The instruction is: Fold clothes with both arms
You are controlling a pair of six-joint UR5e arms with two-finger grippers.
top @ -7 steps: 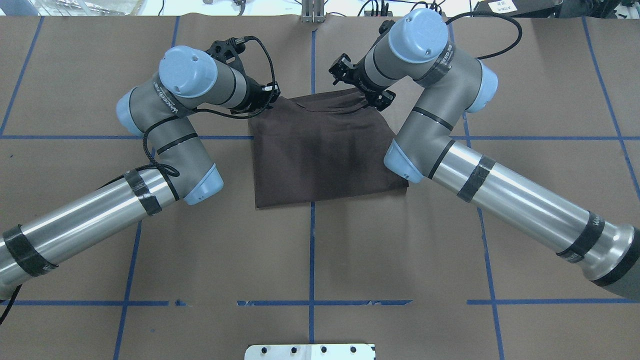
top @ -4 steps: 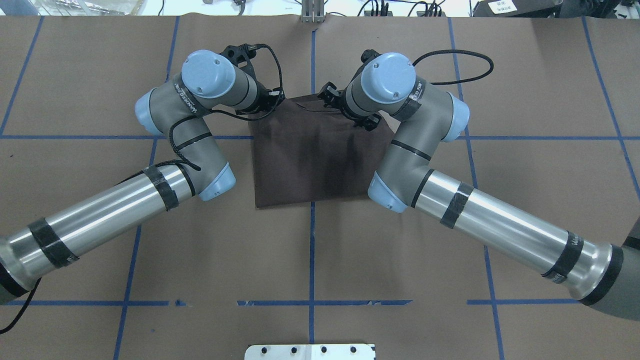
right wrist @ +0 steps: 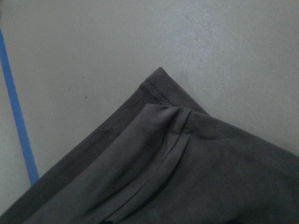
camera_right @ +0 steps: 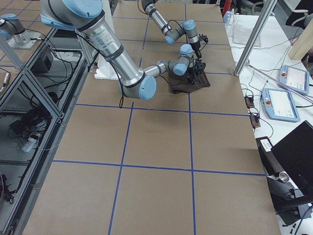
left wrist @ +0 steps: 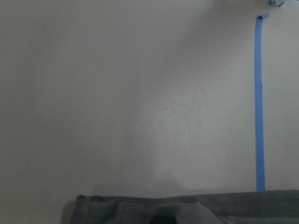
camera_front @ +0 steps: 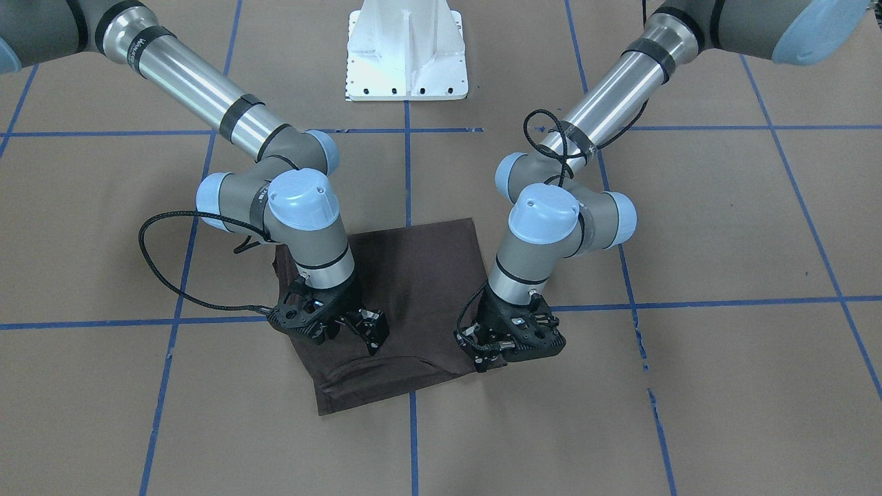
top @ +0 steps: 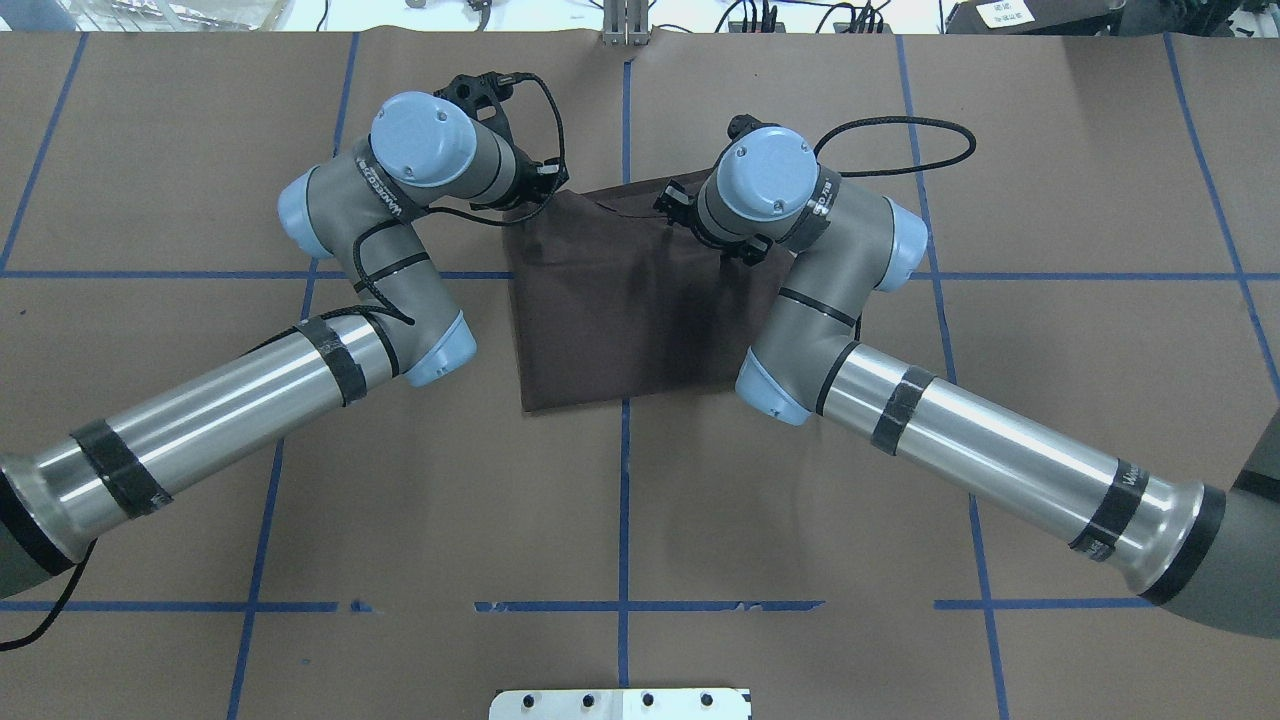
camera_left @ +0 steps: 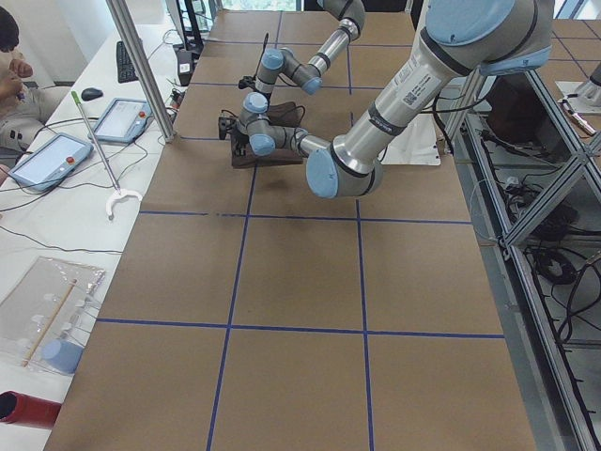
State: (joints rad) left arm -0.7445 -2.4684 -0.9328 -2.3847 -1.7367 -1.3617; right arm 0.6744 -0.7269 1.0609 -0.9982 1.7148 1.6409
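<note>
T-shirt (top: 620,300): dk brown, folded to a rough rectangle, flat on the table (top: 1000,420). It lies under both sets of fingers and runs from them back twd the robot's base.
R gripper (camera_front: 351,336): low over the shirt's operator-side strip, pointing down. Fingers (camera_front: 375,334) look spread, w/ cloth showing in the gap and nothing pinched betw them.
L gripper (camera_front: 497,348): low at the shirt's corner on the robot's L. Fingers are pressed together.
Betw the 2 grippers: shirt's operator-side strip w/ a curved seam line. A bit of cloth runs on past the R fingers twd the operators.
Corner by L fingers: shirt edge stops just beside them, w/ bare table beyond on the outer side.
R wrist view: stitched corner of the shirt on the table, a 2nd folded layer on top, blue tape to one side. No fingers in shot.
L wrist view: mostly bare table cover w/ one tape line. A thin strip of shirt edge runs along the bottom. No clear fingers.
R arm (camera_front: 207,96): elbow bent, wrist upright over the shirt. A black cable (camera_front: 155,265) loops out on the side away from the L fingers.
L arm (camera_front: 606,83): same bent pose, mirrored.
Table cover: brown paper w/ a grid of blue tape lines (top: 624,500). One line runs under the shirt, roughly midway betw the 2 sets of fingers.
Pedestal base (camera_front: 406,55): white, well behind the fingers on the robot's side.
Side view, robot's L: a person (camera_left: 11,56) at a bench at the frame edge, well apart from both grippers.
</note>
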